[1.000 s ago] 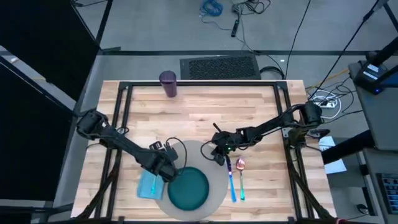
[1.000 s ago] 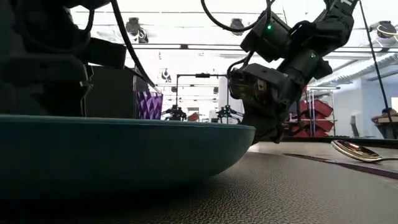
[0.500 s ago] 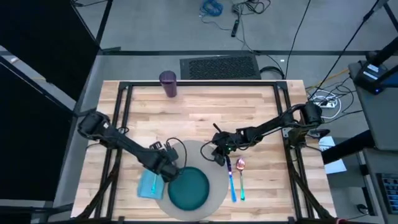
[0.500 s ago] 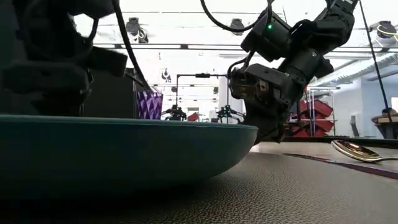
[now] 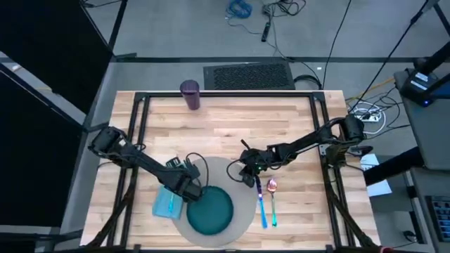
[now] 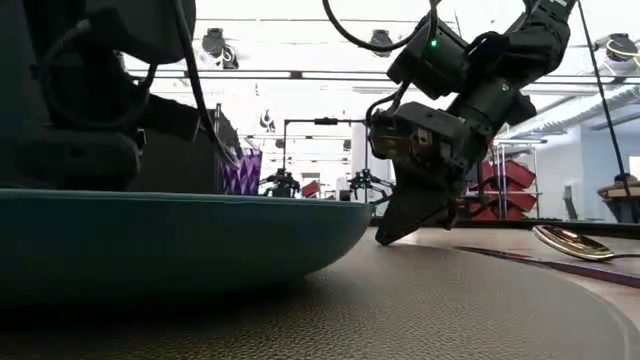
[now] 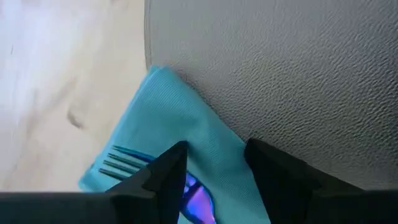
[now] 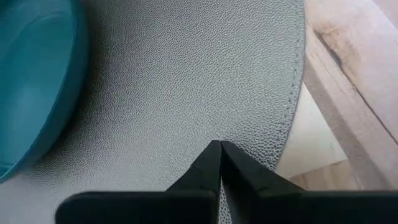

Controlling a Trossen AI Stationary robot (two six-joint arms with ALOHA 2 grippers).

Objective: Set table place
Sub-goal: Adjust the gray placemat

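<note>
Nearest, plate point(image 5: 210, 211) sits on grey mat point(image 5: 242, 214). Left hand point(image 5: 184, 191), fingers parted, hovers over napkin point(image 5: 166, 204) and fork point(image 7: 124, 163) beside it. Right hand point(image 5: 247, 180), pinched empty, touches mat. Farther back, cup point(image 5: 190, 94) stands on desk point(image 5: 232, 130).

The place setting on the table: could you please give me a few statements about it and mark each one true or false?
1. The purple cup stands on the grey mat. False: it stands apart, near the table's far edge.
2. The blue fork lies on the light blue napkin. True.
3. The right gripper's fingers are shut. True.
4. The spoon lies in the teal plate. False: it lies beside the knife, right of the plate.
5. The left gripper is shut. False: its fingers are open over the napkin.
</note>
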